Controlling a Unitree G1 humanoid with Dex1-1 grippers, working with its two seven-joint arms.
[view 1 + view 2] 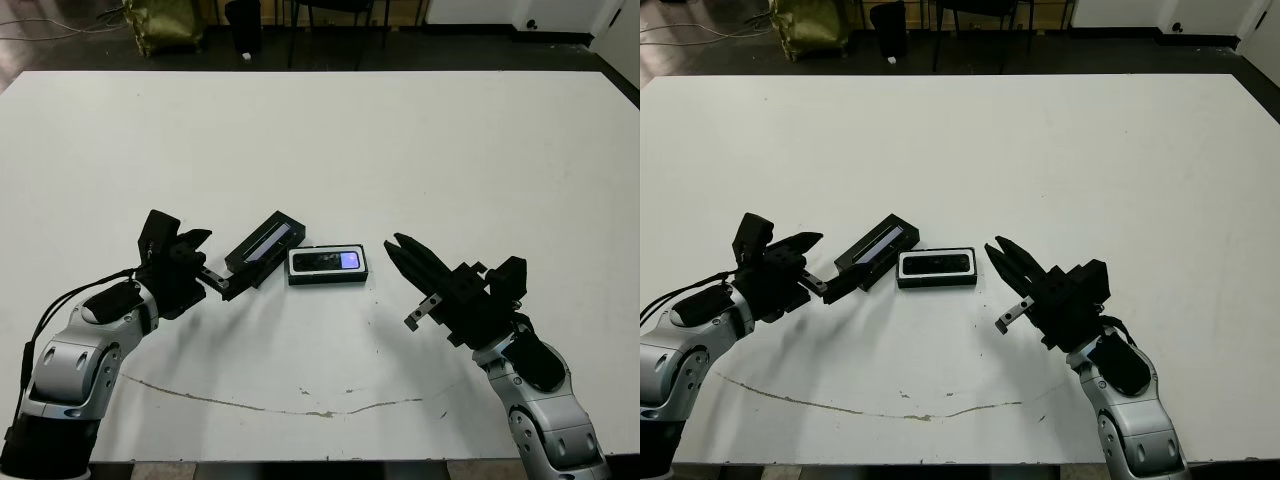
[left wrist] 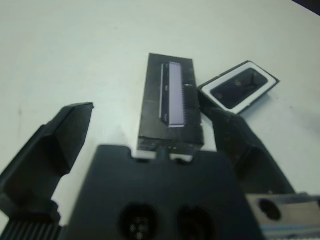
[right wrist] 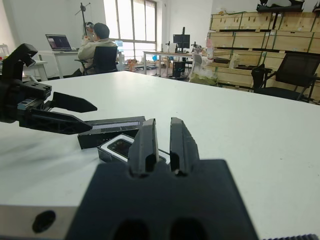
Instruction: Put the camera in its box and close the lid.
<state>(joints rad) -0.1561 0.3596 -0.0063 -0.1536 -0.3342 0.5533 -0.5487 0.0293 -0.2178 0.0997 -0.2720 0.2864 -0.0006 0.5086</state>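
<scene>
Left gripper point(image 1: 205, 262): fingers spread, nothing held; lid's near end sits just ahead, between them.
Lid point(image 1: 264, 245): on table, tilted, long axis along left fingers; left arm nearer.
Box point(image 1: 328, 266): beside lid, camera point(image 1: 327, 262) lying inside.
Right gripper point(image 1: 408, 262): fingers together, empty, near box.

The left arm comes in from 8 o'clock, its forearm low over the table. The left gripper point(image 1: 205, 262) points toward 3 o'clock and its two black fingers point(image 2: 55, 145) stand wide apart. The right arm comes in from 5 o'clock. The right gripper point(image 1: 405, 252) points toward 10 o'clock, and its fingers point(image 3: 147, 142) are almost together, with only a thin gap.
</scene>
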